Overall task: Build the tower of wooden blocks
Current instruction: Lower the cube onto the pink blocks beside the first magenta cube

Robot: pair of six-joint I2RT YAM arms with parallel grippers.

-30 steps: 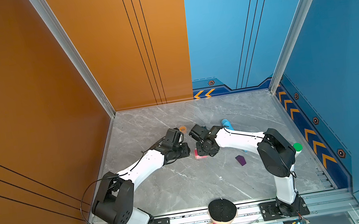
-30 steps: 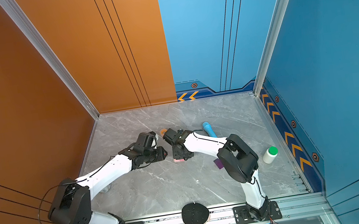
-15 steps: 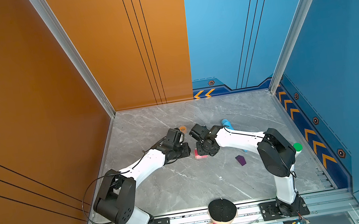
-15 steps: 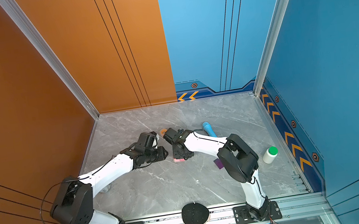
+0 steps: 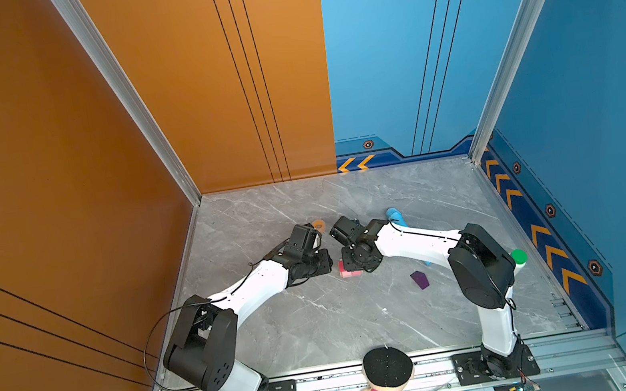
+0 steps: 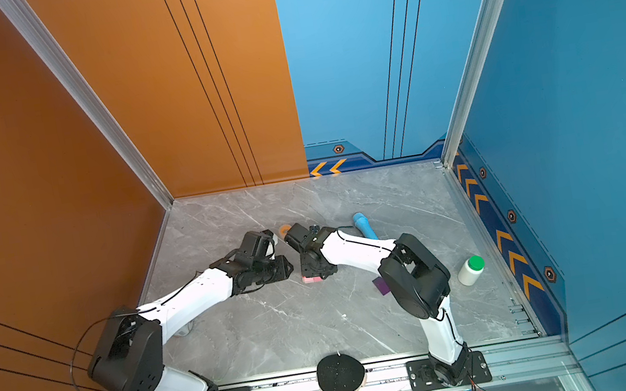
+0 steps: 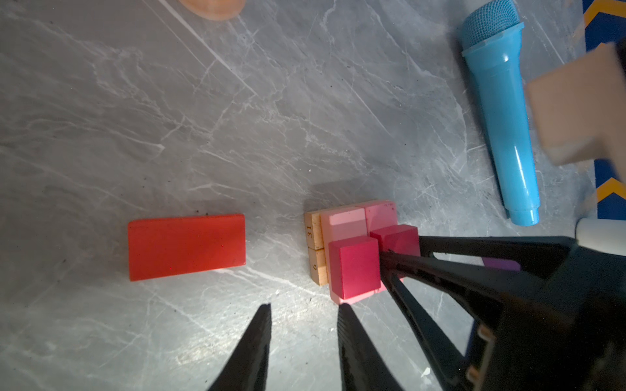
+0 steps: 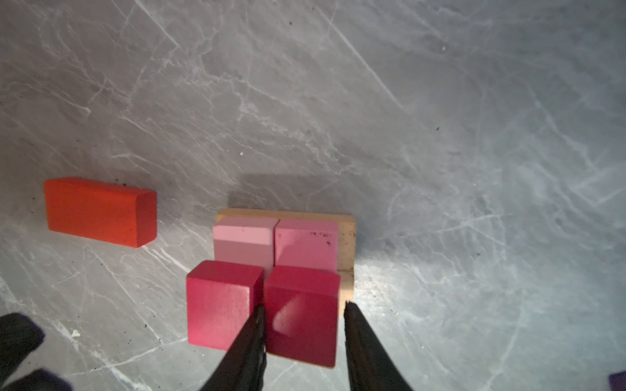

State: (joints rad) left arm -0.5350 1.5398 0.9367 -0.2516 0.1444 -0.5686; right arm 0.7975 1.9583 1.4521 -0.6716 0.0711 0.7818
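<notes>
Right wrist view: right gripper [image 8: 304, 306] straddles a magenta cube [image 8: 301, 335] atop pink bricks [image 8: 244, 237]. Left gripper [image 7: 305, 308] spread, empty. In a top view, purple piece [image 5: 419, 279] lies toward 4 o'clock from them.

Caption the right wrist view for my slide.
Right end effector straddles one of two magenta wooden cubes atop pale pink wooden bricks; red wooden brick lies apart.

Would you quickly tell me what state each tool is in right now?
Left tool: open, holding nothing.
Right tool: part open around a magenta cube.
</notes>
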